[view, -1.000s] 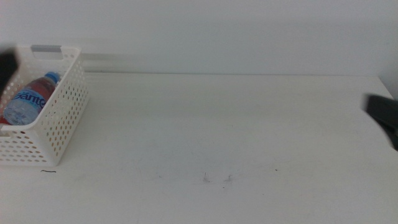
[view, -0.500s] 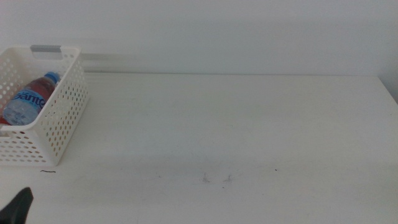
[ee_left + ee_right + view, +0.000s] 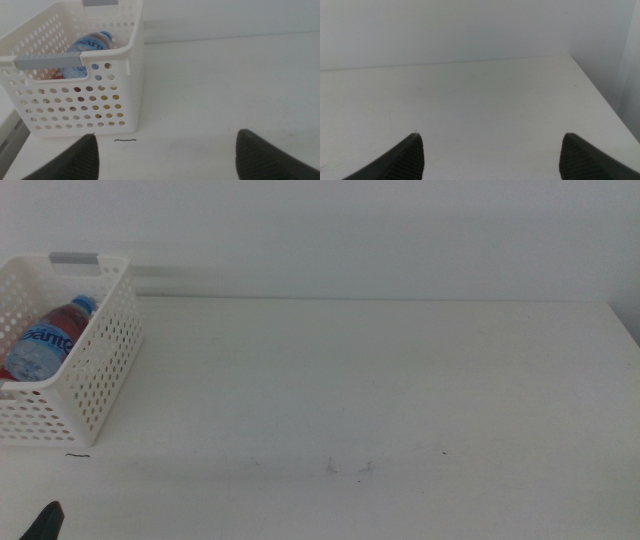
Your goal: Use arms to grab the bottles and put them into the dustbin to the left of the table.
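At nine o'clock on the worktop [image 3: 400, 380] sits the dustbin [image 3: 100, 370], holding the water bottle [image 3: 45, 340] and something red beneath it. The left gripper [image 3: 165, 157] hangs near it, fingers [image 3: 82, 160] wide apart and empty. At three o'clock, the right gripper [image 3: 490, 155] waits over bare worktop, fingers apart.

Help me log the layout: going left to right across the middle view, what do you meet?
Water bottle inside the dustbin, then the left gripper tip at the bottom edge, then the bare table with small scuff marks.

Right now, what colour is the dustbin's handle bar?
Grey, clearest in the left wrist view: handle bar on the dustbin.
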Robot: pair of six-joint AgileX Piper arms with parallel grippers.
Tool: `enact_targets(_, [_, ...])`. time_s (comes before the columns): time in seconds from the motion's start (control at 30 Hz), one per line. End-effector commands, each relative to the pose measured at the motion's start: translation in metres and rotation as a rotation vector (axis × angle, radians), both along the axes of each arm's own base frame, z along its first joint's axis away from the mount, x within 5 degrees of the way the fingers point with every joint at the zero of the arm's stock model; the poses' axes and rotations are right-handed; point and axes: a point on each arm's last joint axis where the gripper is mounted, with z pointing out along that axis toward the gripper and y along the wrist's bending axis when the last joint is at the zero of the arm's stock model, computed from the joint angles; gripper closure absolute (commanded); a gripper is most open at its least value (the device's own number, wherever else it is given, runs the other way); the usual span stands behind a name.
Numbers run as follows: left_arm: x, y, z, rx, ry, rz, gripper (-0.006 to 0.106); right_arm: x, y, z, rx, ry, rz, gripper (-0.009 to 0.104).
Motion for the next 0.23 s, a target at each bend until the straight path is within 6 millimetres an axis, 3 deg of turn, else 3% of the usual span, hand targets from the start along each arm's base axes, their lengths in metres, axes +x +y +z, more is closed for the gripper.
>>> enact_targets(0.0, [0.0001,0.0,0.0011,-0.007,-0.019,0.0,0.007,0.0002,-0.0008,0.0016,-0.013,-0.029,-0.01,0.007])
enact_targets(0.2, [0.0001,0.0,0.0011,-0.007,-0.019,0.0,0.007,0.0002,-0.0008,0.0018,-0.012,-0.031,-0.01,0.007])
